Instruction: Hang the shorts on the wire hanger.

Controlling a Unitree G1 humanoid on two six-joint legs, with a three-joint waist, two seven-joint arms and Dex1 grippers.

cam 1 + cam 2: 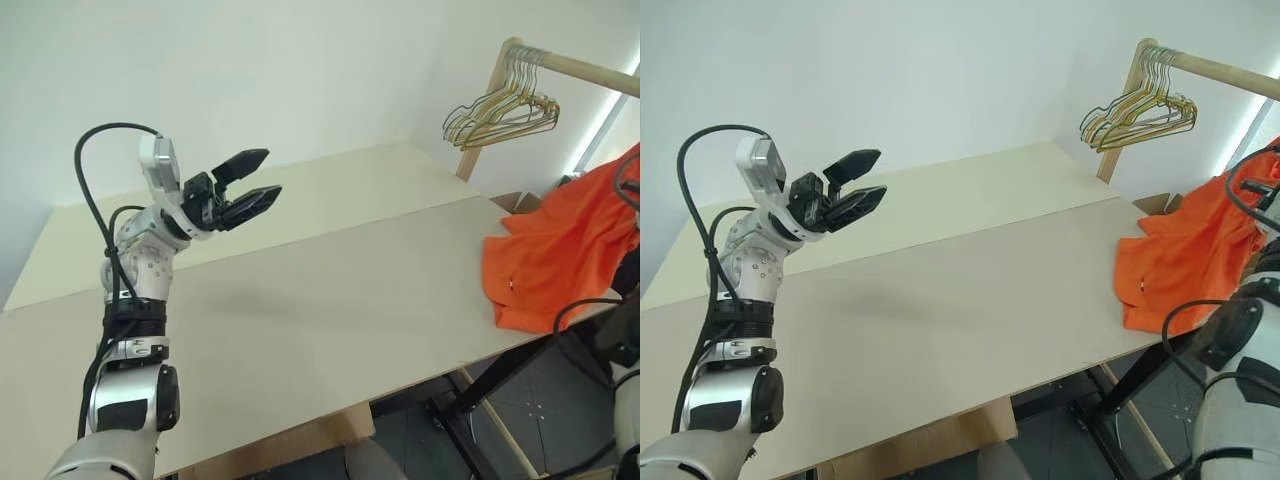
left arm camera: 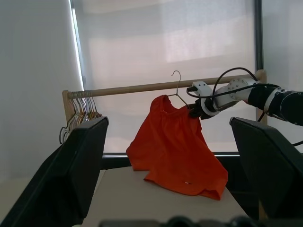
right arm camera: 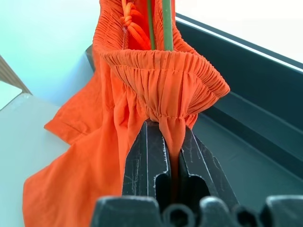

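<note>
Shorts [image 2: 175, 151] draped downward off upright wire hanger [image 2: 177, 87]

Pale table [image 1: 300, 300]; bunch of wire hangers [image 1: 505, 110] on wooden rail [image 1: 590, 72]

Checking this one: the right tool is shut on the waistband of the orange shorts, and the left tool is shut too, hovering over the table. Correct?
Not quite. The left tool is open, fingers spread apart, as the left eye view shows. The rest holds: the right tool is shut on the waistband of the orange shorts, and the left one hovers over the table.
</note>
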